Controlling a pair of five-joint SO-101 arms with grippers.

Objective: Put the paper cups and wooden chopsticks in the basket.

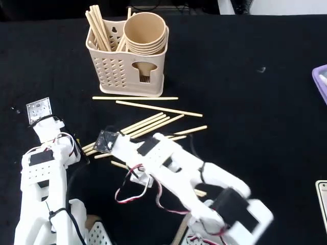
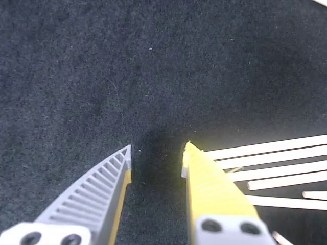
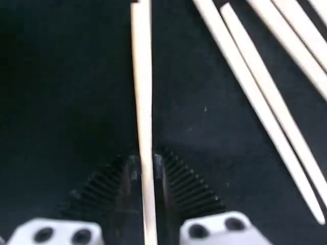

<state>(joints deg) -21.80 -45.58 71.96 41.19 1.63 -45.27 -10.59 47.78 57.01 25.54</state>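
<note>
Wooden chopsticks (image 1: 148, 122) lie scattered on the black cloth (image 1: 255, 112) just in front of the basket (image 1: 125, 76), on the side facing the arms. A bundle of sticks (image 1: 99, 28) already stands inside the basket, next to the stacked paper cups (image 1: 145, 30). The cups look finished, so the step in hand seems to be gathering the loose sticks.

The right gripper (image 3: 145, 163) is closed down narrow on two chopsticks side by side, which run lengthwise between the jaws, low over the cloth. The left gripper (image 2: 156, 158) is partly open and holds nothing. It sits over bare cloth at the ends of the loose sticks, farther from the basket than they are.

The next move probably calls for lifting the held sticks clear of their neighbours and carrying them up to the basket's open top. They should then be tipped end-down into the compartment beside the cups. Held along their length, they could slide in the grip.
</note>
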